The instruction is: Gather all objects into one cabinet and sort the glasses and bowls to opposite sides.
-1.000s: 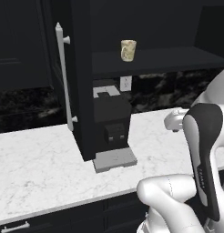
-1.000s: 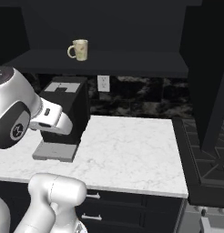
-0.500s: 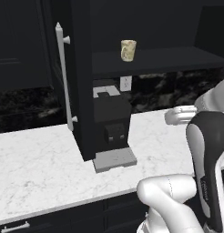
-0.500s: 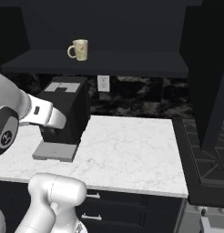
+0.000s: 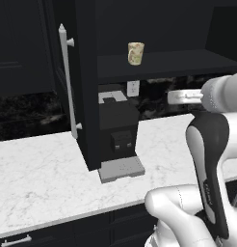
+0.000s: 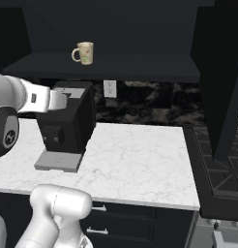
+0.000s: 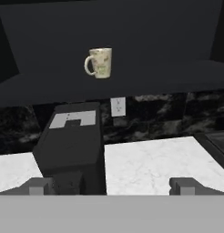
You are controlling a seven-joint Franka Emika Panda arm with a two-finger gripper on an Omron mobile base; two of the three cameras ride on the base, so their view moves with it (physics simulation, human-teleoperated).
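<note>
One of the glasses, a cream-beige cup point(image 7: 100, 63) with a faint pattern and a handle, stands upright on the dark shelf point(image 6: 140, 68) of the black cabinet. The same cup point(image 5: 135, 53) point(image 6: 83, 53) sits towards the shelf's left end. The cabinet's tall door point(image 5: 86, 72) hangs open, its silver bar handle point(image 5: 67, 82) facing left. My gripper point(image 7: 112, 185) is open with nothing between its fingertips point(image 7: 38, 185). It hovers over the counter, below and in front of the cup, facing the shelf. The bowls are out of view.
A black coffee machine point(image 5: 118, 130) point(image 6: 65, 126) stands on the white marble counter point(image 6: 140, 160) under the shelf, close below my hand. A wall outlet point(image 6: 110, 88) sits behind it. A black stove point(image 6: 222, 164) borders the counter's right edge. Drawers point(image 6: 140, 223) run below.
My arm has lifted the hand from beside the coffee machine to about the height of its top, now level and pointing at the shelf. The cup has not moved.
</note>
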